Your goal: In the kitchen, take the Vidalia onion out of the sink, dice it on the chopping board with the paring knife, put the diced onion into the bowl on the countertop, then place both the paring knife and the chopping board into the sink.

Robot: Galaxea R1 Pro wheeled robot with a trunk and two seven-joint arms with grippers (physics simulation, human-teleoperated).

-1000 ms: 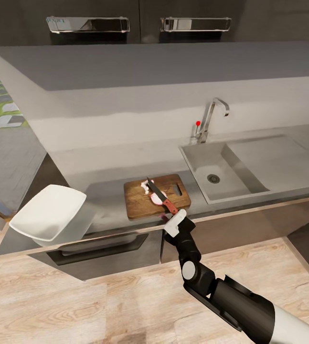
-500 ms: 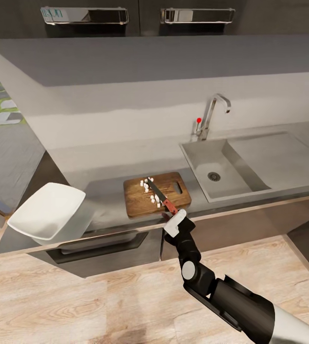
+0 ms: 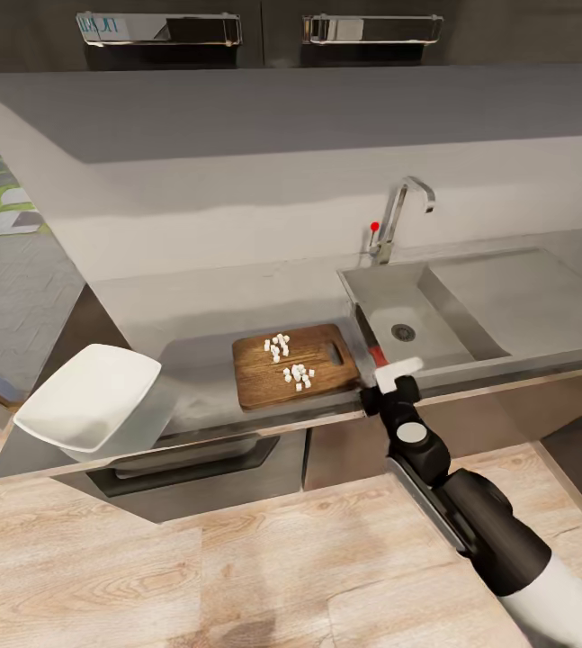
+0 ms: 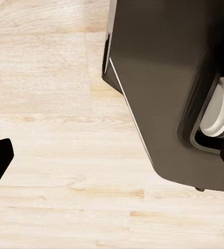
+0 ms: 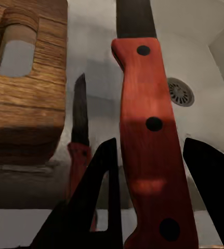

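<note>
- Gripping the paring knife (image 5: 148,129) by its red handle, your right pincer (image 3: 389,371) hangs at the sink (image 3: 434,346) rim, blade over the basin.
- Diced onion (image 3: 289,358) sits on the chopping board (image 3: 255,382); the bowl (image 3: 88,409) waits on the counter (image 3: 192,315).
- Your left pincer's state I cannot tell.

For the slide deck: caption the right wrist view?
Right claw shut on red-handled paring knife beside brown wooden chopping board.

Chopping board (image 3: 295,364) at desk (image 3: 210,315) front edge, diced onion (image 3: 289,358) on it; bowl (image 3: 88,409) at left corner; sink (image 3: 416,328) right; paring knife (image 3: 369,335) between board and sink.
</note>
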